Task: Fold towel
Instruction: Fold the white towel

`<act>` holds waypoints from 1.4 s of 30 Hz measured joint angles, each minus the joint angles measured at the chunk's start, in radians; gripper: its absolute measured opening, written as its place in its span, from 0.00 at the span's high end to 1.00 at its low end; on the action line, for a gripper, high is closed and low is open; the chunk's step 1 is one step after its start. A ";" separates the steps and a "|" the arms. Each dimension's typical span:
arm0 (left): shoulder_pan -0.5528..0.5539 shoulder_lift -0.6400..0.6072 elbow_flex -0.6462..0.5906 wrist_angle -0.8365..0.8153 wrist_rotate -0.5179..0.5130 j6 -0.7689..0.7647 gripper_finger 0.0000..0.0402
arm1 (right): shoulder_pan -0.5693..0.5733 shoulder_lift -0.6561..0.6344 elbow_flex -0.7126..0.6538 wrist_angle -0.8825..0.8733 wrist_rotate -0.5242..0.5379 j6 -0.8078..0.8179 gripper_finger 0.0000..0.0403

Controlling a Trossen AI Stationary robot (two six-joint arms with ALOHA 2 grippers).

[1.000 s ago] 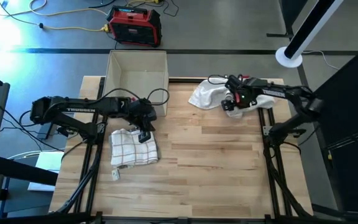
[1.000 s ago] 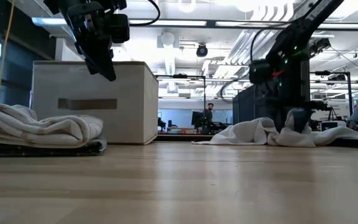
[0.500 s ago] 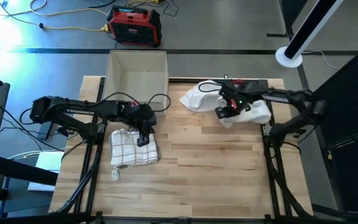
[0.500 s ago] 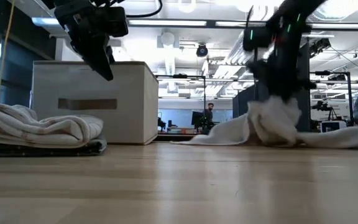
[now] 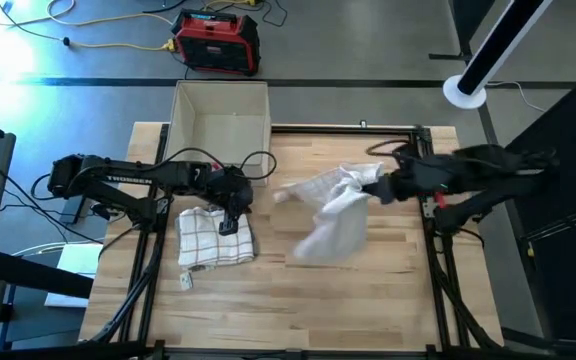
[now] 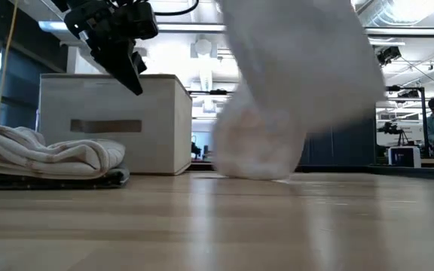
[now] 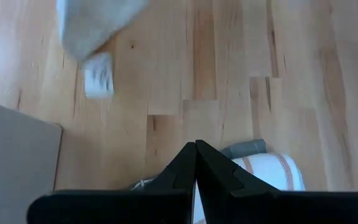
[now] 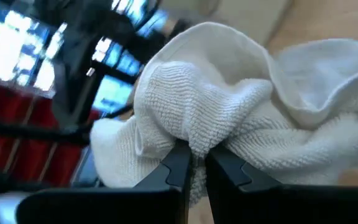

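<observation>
My right gripper (image 8: 192, 163) clenches the crumpled white terry towel (image 5: 333, 212), lifted mid-table — step: bringing it in. Next: lay flat. Left gripper (image 7: 196, 146) pinched closed, idle above the folded checked towel (image 5: 213, 238).

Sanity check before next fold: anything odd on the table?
Nothing damaged. The white towel hangs bunched from the right gripper over mid-table, unspread. The folded checked towel lies flat under the left gripper.

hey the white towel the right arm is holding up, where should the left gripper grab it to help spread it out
Probably the free lower corner of the white towel, which hangs down toward the table's middle, away from the right gripper pinching its bunched top. Come from the left gripper's own side: that hanging edge faces it and is unobstructed.
</observation>
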 joint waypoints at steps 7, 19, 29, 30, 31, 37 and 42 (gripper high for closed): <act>0.000 0.000 0.000 0.000 0.001 0.000 1.00 | 0.052 0.106 0.014 -0.033 0.124 0.016 0.95; 0.000 0.000 0.000 0.079 0.002 0.000 1.00 | -0.293 0.174 0.013 0.412 0.101 -0.523 0.95; 0.000 0.000 0.001 0.098 0.000 -0.007 1.00 | -0.132 0.144 0.015 0.074 0.080 -0.330 0.95; 0.000 0.000 0.001 0.098 0.000 -0.007 1.00 | -0.096 0.153 0.015 -0.012 0.079 -0.260 0.95; 0.000 0.000 0.001 0.099 0.000 -0.007 1.00 | -0.059 0.164 0.015 -0.098 0.075 -0.191 0.95; 0.009 0.000 0.001 0.098 -0.001 0.000 1.00 | 0.118 0.283 0.014 -0.480 -0.066 0.153 0.93; 0.038 0.000 0.001 0.099 -0.003 0.000 1.00 | 0.157 0.365 0.014 -0.544 -0.279 0.227 0.72</act>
